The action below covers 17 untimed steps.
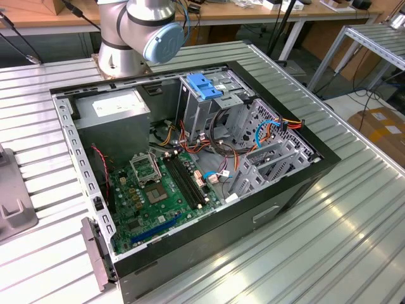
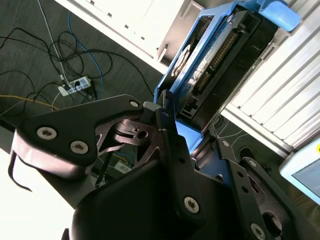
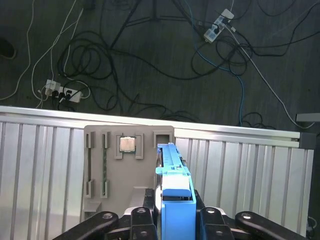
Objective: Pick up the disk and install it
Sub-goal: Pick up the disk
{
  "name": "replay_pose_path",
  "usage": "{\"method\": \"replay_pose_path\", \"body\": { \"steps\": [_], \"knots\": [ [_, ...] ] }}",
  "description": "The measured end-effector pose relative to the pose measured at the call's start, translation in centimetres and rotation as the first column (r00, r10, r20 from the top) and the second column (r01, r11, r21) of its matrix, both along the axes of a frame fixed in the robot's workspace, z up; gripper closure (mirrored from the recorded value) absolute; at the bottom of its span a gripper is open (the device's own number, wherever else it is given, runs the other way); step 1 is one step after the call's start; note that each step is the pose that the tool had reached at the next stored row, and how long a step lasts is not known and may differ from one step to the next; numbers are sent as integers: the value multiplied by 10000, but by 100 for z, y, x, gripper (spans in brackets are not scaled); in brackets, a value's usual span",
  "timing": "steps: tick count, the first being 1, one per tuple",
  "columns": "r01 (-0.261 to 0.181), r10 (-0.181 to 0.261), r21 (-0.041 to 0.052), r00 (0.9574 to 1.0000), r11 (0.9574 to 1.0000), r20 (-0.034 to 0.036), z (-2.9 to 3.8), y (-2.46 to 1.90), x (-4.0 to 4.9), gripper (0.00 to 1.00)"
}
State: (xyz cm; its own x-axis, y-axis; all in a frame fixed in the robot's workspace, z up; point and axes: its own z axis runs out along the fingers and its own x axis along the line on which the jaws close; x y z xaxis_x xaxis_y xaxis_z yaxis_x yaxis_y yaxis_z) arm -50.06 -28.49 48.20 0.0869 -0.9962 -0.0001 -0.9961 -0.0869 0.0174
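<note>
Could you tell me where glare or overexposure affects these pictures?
In the exterior view, the ribbed metal table shows bright glare; in the second wrist view, the area beside the black gripper is blown out white; in the first wrist view, the dark disk with bright blue plastic rails is evenly lit.

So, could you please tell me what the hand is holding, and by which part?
The hand holds the disk, clamped at one blue-framed end.
</note>
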Motion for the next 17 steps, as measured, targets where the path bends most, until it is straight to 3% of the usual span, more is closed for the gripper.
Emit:
{"method": "replay_pose_path", "body": {
  "steps": [3, 10, 17],
  "knots": [
    [-1, 1, 0, 10000, 10000, -2, 1, -5, 0, 63],
    [0, 0, 0, 10000, 10000, -3, 1, -91, 39, 63],
    [0, 0, 0, 10000, 10000, -49, 0, -204, 233, 63]
  ]
}}
